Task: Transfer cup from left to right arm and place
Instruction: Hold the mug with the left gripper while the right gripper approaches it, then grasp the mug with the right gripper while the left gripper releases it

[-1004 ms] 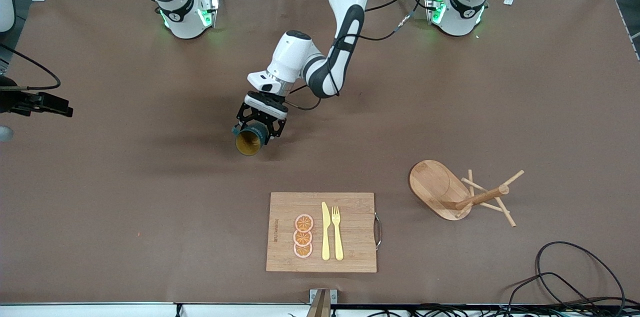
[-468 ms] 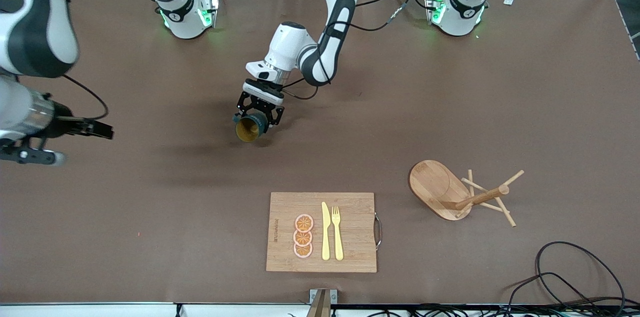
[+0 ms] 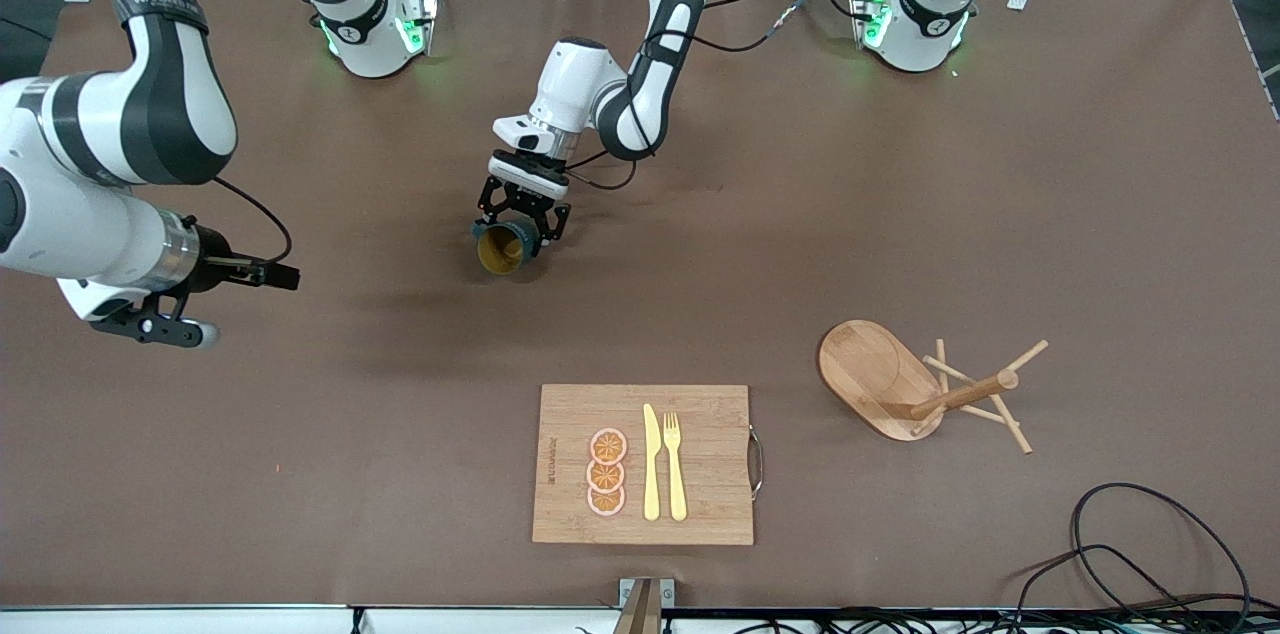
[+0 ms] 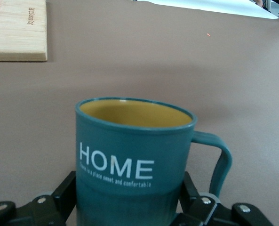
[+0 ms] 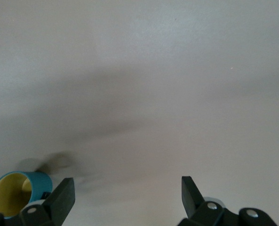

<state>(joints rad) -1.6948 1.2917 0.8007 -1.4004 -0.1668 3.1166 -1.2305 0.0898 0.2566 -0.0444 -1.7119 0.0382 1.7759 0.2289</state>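
The teal-green cup (image 3: 503, 249) with a yellow inside is gripped by my left gripper (image 3: 518, 232), which is shut on its lower body. The cup is held above the table's middle, its mouth turned toward the front camera. In the left wrist view the cup (image 4: 134, 150) reads "HOME", with black fingers (image 4: 67, 188) on both sides and its handle (image 4: 221, 160) sticking out. My right gripper (image 3: 255, 306) is open and empty, over bare table toward the right arm's end, apart from the cup. The right wrist view shows its fingers (image 5: 64, 193) spread wide and the cup (image 5: 17, 193) beside one.
A wooden cutting board (image 3: 700, 474) with orange slices, a yellow knife and a fork lies near the front edge. A wooden peg stand (image 3: 900, 384) stands upright toward the left arm's end. Black cables (image 3: 1150, 554) lie at the front corner there.
My right arm has swung in from its end of the table toward the cup. My left gripper with the cup has moved a little toward the bases.
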